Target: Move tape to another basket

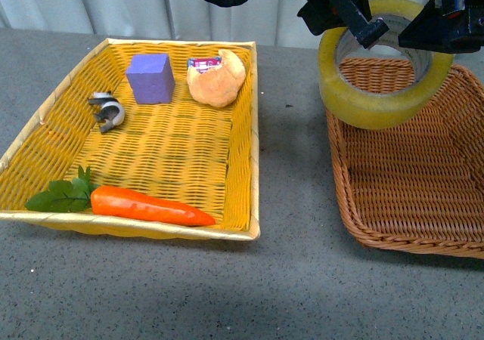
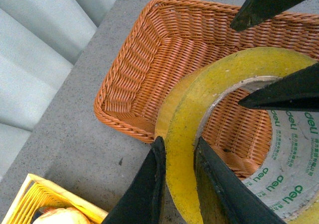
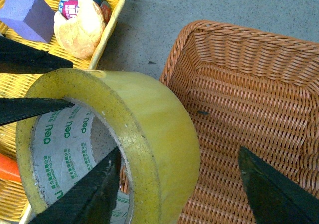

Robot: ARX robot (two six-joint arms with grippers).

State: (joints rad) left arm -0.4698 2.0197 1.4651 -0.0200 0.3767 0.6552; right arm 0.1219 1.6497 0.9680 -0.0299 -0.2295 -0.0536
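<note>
The grey bench [image 1: 287,279] spreads below both tools. The yellow basket [image 1: 254,128] sits low and well off to the left tool's left. The brown wicker basket [image 1: 423,189] lies directly under the two tools.

The tape [image 1: 370,102] hangs tilted in the air over that basket's left rim, carried by the left tool [image 2: 179,144]. This tool is clamped narrow on the roll's wall, one finger inside the white core and one on the yellow outer face. The right tool [image 3: 179,154] stands wide: one finger reaches into the core, and the other is well apart from the roll.

Far to the left tool's left, in the yellow basket, lie a carrot [image 1: 147,205], a bun [image 1: 218,79], a purple block [image 1: 151,78] and a small clip [image 1: 107,111].
</note>
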